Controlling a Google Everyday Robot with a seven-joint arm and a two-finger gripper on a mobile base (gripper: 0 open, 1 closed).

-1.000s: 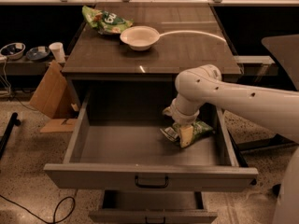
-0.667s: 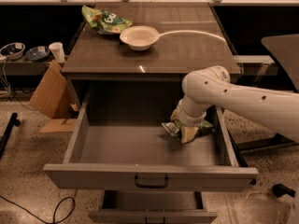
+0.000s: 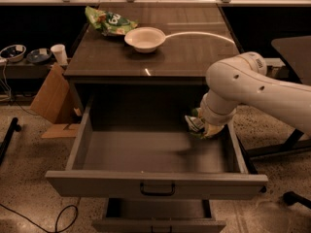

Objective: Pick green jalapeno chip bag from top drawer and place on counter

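The top drawer [image 3: 155, 183] is pulled wide open below the dark wood-grain counter [image 3: 189, 55]. My gripper [image 3: 207, 129] hangs under the white arm over the drawer's right side, close to the right wall. It is shut on the green jalapeno chip bag [image 3: 195, 123], a small crumpled green foil bag with a white label patch. The bag hangs above the drawer floor and casts a shadow there. The arm's wrist hides most of the gripper and part of the bag.
A larger green bag [image 3: 109, 22] and a white bowl [image 3: 144, 38] lie at the counter's back left. A narrower lower drawer [image 3: 158, 222] is slightly open. A cardboard box [image 3: 48, 101] and a paper cup [image 3: 59, 54] stand left; a dark table [image 3: 296, 47] stands right.
The gripper has risen and moved right with the chip bag, which has come up off the drawer floor. The drawer and the counter items have not moved.
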